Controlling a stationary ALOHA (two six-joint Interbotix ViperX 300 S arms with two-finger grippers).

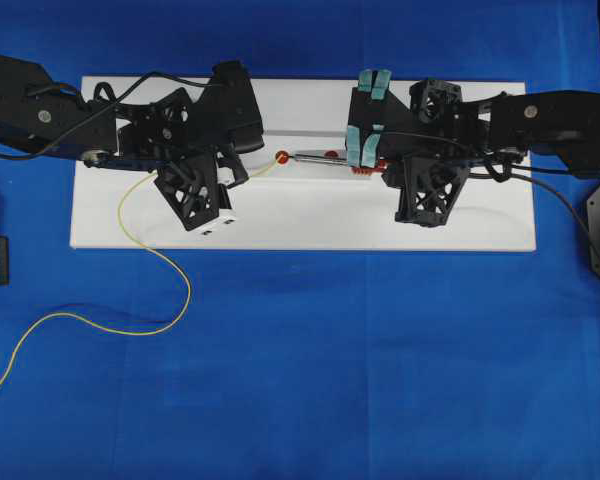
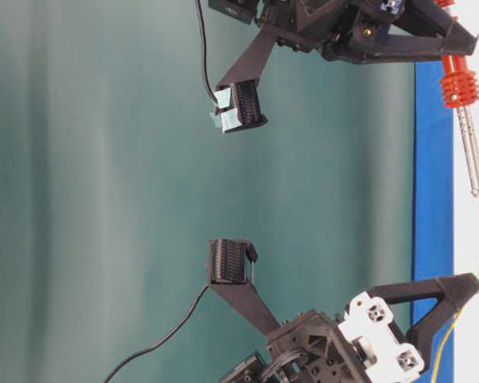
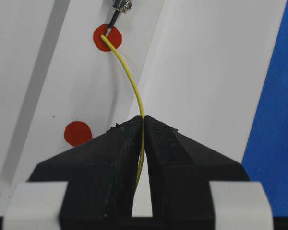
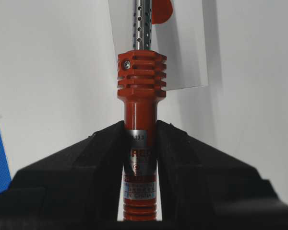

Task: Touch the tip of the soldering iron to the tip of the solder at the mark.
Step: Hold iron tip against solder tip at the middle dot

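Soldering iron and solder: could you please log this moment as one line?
left gripper: shut on solder | right gripper: shut on soldering iron | tips meet on red mark | phase: contact

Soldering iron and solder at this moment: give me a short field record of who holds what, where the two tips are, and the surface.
left tool: shut on the solder
right tool: shut on the soldering iron at its handle
iron tip: meets the solder end over the red mark, as the left wrist view shows
other mark: second red dot, untouched
surface: white board on blue cloth
solder tail: trails off the board to the left in the overhead view
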